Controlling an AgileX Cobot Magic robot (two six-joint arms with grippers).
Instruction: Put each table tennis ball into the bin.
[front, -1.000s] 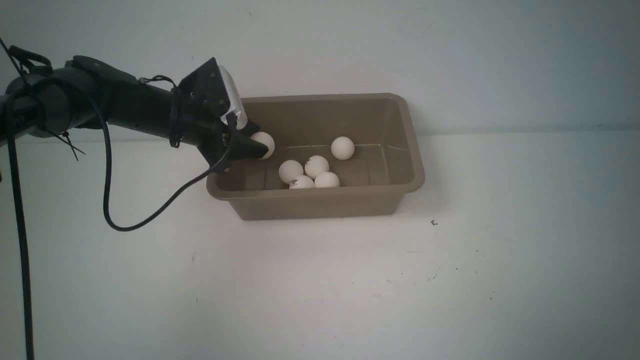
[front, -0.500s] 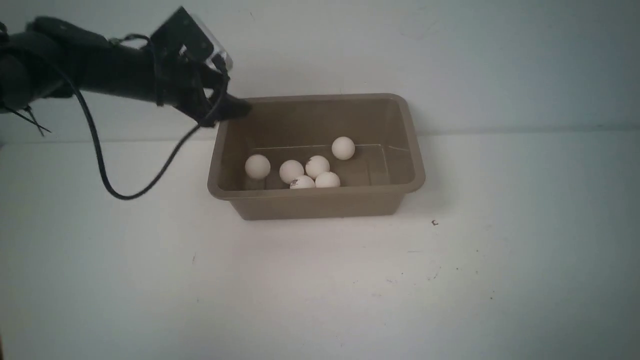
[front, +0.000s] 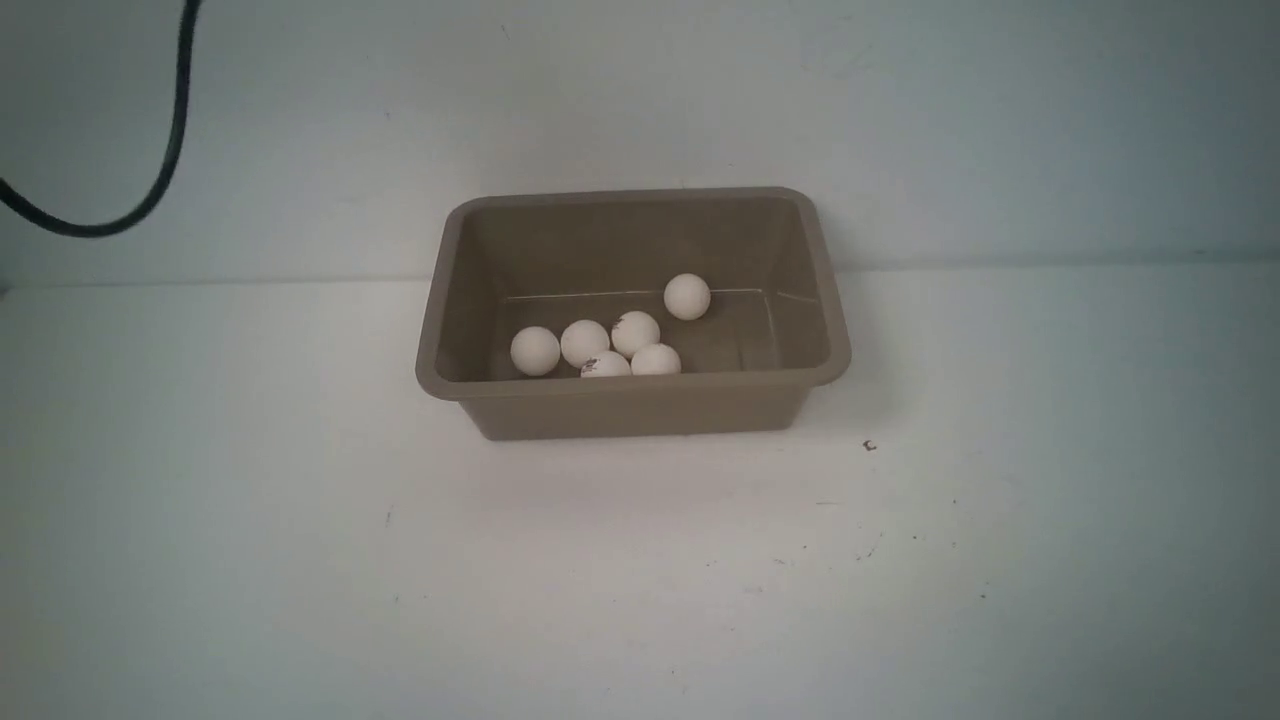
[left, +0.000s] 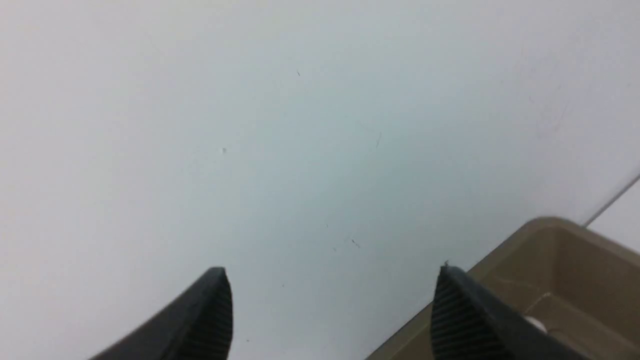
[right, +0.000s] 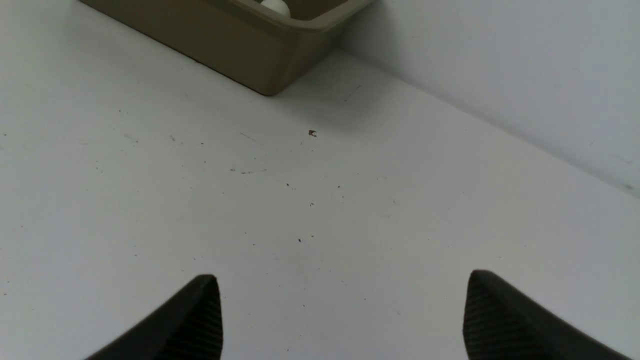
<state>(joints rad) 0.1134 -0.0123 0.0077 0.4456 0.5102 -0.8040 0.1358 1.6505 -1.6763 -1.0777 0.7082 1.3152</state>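
Both my claws hang empty. My left claw (left: 332, 272) has its jaws well apart with nothing between them, facing the wall beside a corner of the bin (front: 640, 412). My right claw (right: 342, 277) is wider still, over bare table (front: 640, 600) off the bin's near right corner. The bin stands at the table's far edge, against the wall.

All six balls (front: 635, 333) I can see lie on the bin's floor: five bunched along its near wall toward the left end, one alone by the far wall. None shows on the table, so I judge the job done.

Were one to need lifting, I'd expect it to be light, hollow, smooth and quick to roll, with a thin shell that is stiff but could dent. I would come from above and close gently across its widest part. Gripped off-centre, it would likely squirt out.
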